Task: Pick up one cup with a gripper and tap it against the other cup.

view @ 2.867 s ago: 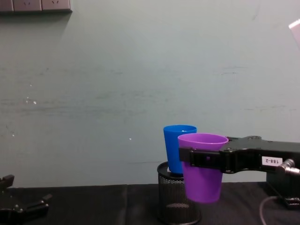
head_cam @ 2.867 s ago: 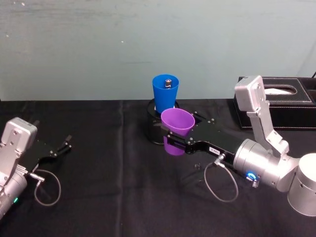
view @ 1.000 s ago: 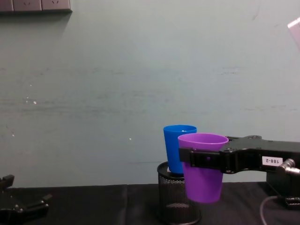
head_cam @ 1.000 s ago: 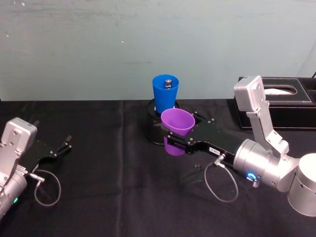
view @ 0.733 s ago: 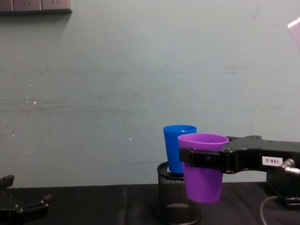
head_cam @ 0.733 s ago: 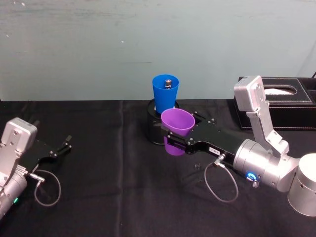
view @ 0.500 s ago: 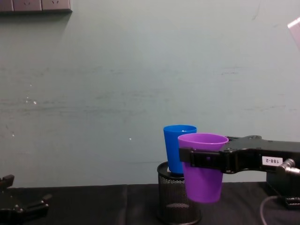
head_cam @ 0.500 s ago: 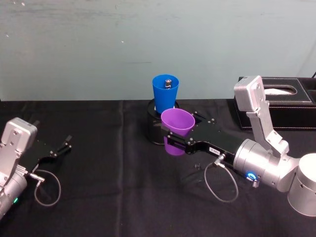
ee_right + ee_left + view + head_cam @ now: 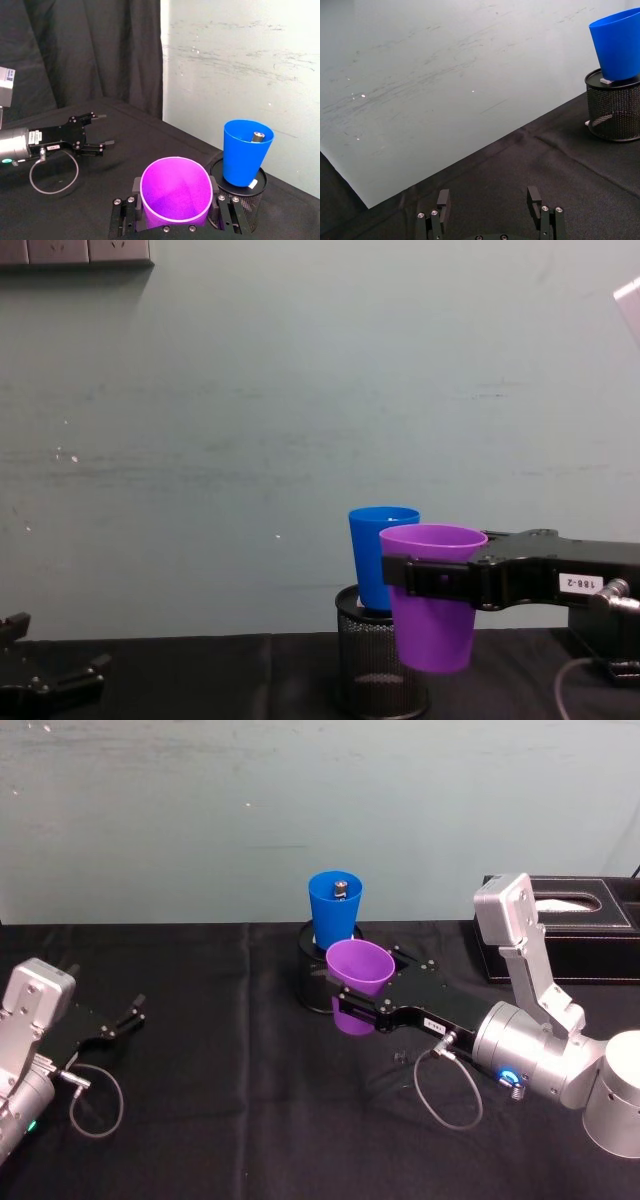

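Nothing has shifted vs the earlier frames: cups and both arms sit just as before.

Writing first: we read a white "188-2" label point(image 9: 581, 582) on the black body of the right gripper point(image 9: 352, 1003), at the right edge of the chest view. No other legible text.

Right arm reaches in from the lower right of the head view, silver forearm w/ a blue-lit ring point(image 9: 510, 1077), pointing toward frame ctr. Its fingers are clamped on the purple cup point(image 9: 360, 970), one each side just under the rim. That cup is upright, and in the chest view its base hangs clear of the black tablecloth point(image 9: 230, 1120).

Blue cup point(image 9: 335, 910) stands upright on the upturned black wire-mesh pen holder point(image 9: 360, 660), just behind the purple one. In the right wrist view we see a gap btwn them and a small metal piece point(image 9: 257, 136) inside the blue cup.

Left gripper point(image 9: 135, 1010) rests low at the lower left of the head view, fingers apart and holding nothing.

Black tissue box point(image 9: 580, 925) sits at the right, by the wall.
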Controlling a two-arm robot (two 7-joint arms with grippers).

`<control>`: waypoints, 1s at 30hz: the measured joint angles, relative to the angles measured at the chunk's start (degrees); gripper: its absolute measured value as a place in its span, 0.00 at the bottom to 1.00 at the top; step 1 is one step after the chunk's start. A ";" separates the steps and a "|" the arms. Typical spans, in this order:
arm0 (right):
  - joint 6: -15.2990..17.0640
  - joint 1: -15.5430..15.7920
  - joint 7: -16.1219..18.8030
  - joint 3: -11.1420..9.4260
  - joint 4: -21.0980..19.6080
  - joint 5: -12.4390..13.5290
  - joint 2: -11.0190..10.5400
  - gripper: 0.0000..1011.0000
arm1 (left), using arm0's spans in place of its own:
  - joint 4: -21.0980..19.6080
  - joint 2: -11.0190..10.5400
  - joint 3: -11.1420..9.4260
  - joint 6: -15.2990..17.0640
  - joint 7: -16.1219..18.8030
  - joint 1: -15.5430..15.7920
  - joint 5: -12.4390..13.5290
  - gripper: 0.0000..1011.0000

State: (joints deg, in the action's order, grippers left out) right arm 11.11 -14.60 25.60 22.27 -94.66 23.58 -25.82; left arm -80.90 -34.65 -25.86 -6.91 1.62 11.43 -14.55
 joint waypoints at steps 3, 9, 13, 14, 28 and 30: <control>0.00 0.00 0.00 0.00 0.00 0.00 0.00 0.73 | 0.00 0.00 0.00 0.00 0.00 0.00 0.00 0.99; 0.00 0.00 0.00 0.00 0.00 0.00 0.00 0.73 | 0.00 0.00 0.00 0.00 0.00 0.00 0.00 0.99; 0.00 0.00 0.00 0.00 0.00 0.00 0.00 0.73 | 0.00 0.00 0.00 0.00 0.00 0.00 0.00 0.99; 0.00 0.00 0.00 0.00 0.00 0.00 0.00 0.73 | 0.00 0.00 0.00 0.00 0.00 0.00 0.00 0.99; 0.00 0.00 0.00 0.00 0.00 0.00 0.00 0.73 | 0.00 0.00 0.00 0.00 0.00 0.00 0.00 0.99; 0.00 0.00 0.00 0.00 0.00 0.00 0.00 0.73 | 0.00 0.00 0.00 0.00 0.00 0.00 0.01 0.99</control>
State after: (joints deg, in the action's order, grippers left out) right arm 11.11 -14.60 25.60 22.27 -94.66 23.58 -25.82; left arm -80.90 -34.65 -25.86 -6.91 1.62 11.43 -14.55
